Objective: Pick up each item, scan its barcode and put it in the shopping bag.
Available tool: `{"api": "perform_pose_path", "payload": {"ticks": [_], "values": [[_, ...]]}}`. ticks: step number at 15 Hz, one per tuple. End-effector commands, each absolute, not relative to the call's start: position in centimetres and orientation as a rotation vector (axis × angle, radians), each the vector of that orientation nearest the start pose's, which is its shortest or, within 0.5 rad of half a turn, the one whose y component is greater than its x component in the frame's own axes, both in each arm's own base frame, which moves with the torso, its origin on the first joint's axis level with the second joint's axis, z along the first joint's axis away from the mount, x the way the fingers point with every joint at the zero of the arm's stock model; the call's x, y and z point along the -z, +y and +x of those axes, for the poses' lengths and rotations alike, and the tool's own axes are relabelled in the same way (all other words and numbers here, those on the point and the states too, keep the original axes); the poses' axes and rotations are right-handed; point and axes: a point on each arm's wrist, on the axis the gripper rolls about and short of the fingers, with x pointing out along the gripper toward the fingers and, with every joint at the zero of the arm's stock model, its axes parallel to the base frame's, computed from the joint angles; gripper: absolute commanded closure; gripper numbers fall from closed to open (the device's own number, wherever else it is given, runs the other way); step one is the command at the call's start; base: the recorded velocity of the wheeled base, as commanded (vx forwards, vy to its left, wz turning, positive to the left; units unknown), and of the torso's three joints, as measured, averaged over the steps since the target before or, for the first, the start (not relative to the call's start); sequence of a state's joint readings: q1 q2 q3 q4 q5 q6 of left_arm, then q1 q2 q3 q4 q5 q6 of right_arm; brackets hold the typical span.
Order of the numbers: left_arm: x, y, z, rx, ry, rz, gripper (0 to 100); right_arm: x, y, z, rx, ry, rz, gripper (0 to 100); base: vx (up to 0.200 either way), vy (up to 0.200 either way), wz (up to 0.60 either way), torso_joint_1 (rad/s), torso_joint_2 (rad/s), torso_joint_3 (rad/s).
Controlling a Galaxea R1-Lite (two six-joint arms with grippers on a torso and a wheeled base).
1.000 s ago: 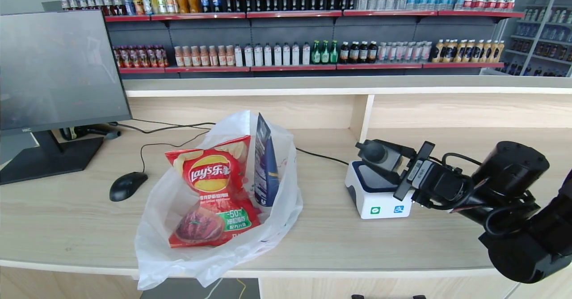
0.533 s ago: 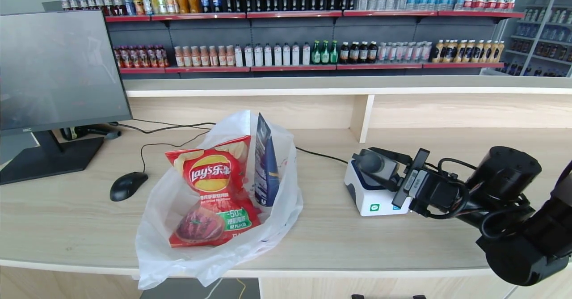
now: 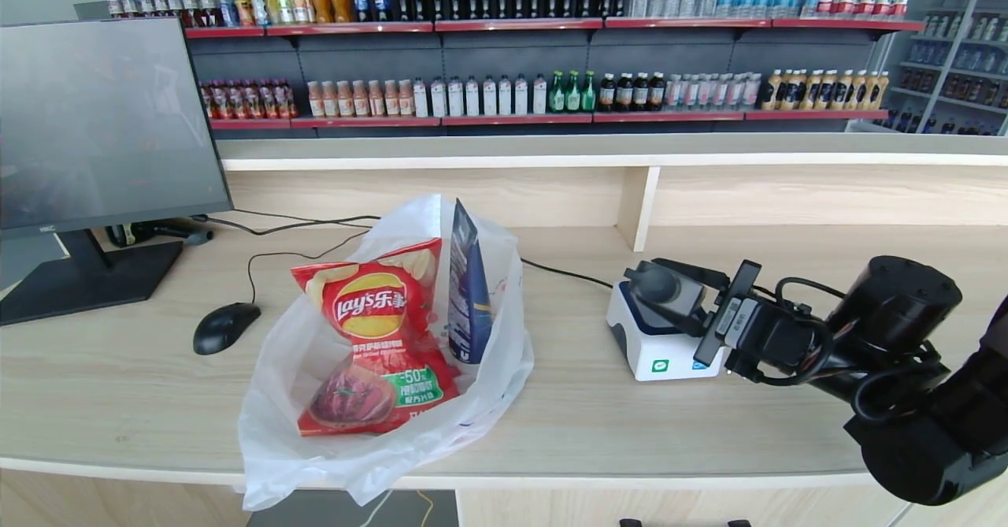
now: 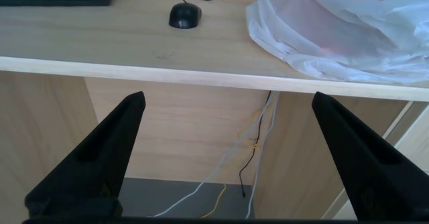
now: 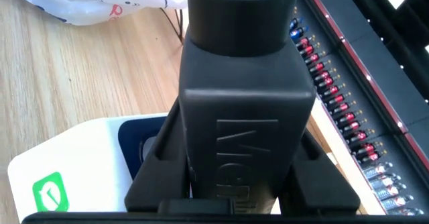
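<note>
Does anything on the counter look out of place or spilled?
Only the bag: its front droops over the edge of the counter. The chips and blue pack sit inside it, and nothing is spilled.

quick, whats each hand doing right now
left hand: open, holding nothing.
right hand: closed on a dark bottle.

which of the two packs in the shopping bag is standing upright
The dark blue pouch stands on end, edge-on; the red chip bag beside it lies sloped, face up.
</note>
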State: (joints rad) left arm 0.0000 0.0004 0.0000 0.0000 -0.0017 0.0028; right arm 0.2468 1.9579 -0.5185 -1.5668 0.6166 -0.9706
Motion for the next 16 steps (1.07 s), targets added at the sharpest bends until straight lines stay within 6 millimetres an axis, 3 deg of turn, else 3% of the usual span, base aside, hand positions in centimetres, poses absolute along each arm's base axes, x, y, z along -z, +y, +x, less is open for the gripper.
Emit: {"api": "perform_pose_path", "payload": {"ticks": [1, 6, 10, 13, 16], "values": [[-7.5, 0.0, -2.3, 0.002, 0.000, 0.003, 0, -13.9, 8.8, 29.4, -0.711, -0.579, -0.932, 100, 0.000, 0.000, 0.00, 0.000, 0.00, 0.000], [-7.5, 0.0, -2.3, 0.002, 0.002, 0.003, 0, -15.3, 8.6, 28.6, -0.694, -0.608, -0.910, 100, 0.000, 0.000, 0.00, 0.000, 0.00, 0.000], [-7.5, 0.0, -2.3, 0.002, 0.000, 0.002, 0, -18.0, 8.1, 27.1, -0.616, -0.627, -0.831, 100, 0.000, 0.000, 0.00, 0.000, 0.00, 0.000], [-7.5, 0.0, -2.3, 0.002, 0.002, 0.005, 0, -20.6, 8.7, 24.5, -0.449, -0.595, -0.643, 100, 0.000, 0.000, 0.00, 0.000, 0.00, 0.000], [-7.5, 0.0, -2.3, 0.002, 0.002, 0.005, 0, -21.1, 8.8, 21.6, -0.323, -0.508, -0.418, 100, 0.000, 0.000, 0.00, 0.000, 0.00, 0.000]]}}
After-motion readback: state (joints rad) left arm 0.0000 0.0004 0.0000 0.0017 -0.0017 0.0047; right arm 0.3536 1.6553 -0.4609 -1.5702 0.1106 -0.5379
